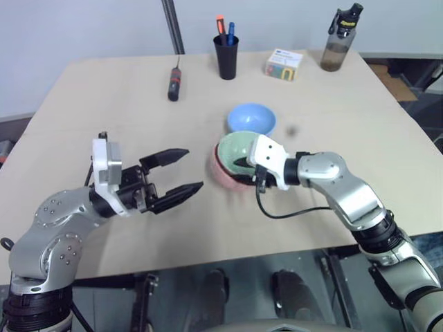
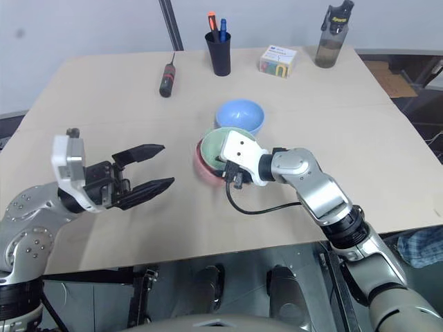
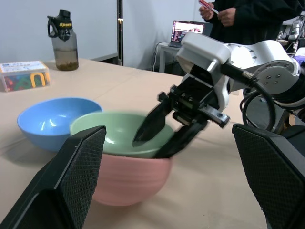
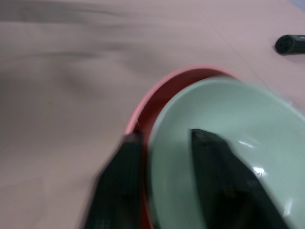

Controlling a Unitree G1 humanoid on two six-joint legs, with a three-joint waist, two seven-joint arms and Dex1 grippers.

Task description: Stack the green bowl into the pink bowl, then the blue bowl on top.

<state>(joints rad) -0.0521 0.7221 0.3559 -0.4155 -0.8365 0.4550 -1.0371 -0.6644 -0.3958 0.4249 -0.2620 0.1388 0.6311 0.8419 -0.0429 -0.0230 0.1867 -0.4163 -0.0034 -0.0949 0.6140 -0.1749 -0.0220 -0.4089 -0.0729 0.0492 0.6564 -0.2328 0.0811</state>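
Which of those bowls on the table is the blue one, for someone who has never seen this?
Start at the black pen cup at the far edge of the tan table and come toward the robot. The blue bowl sits alone and empty, just behind the green bowl nested in the pink bowl.

Bare table (image 1: 138, 124) left of pink bowl (image 1: 223, 176), blue bowl (image 1: 250, 117) touching behind
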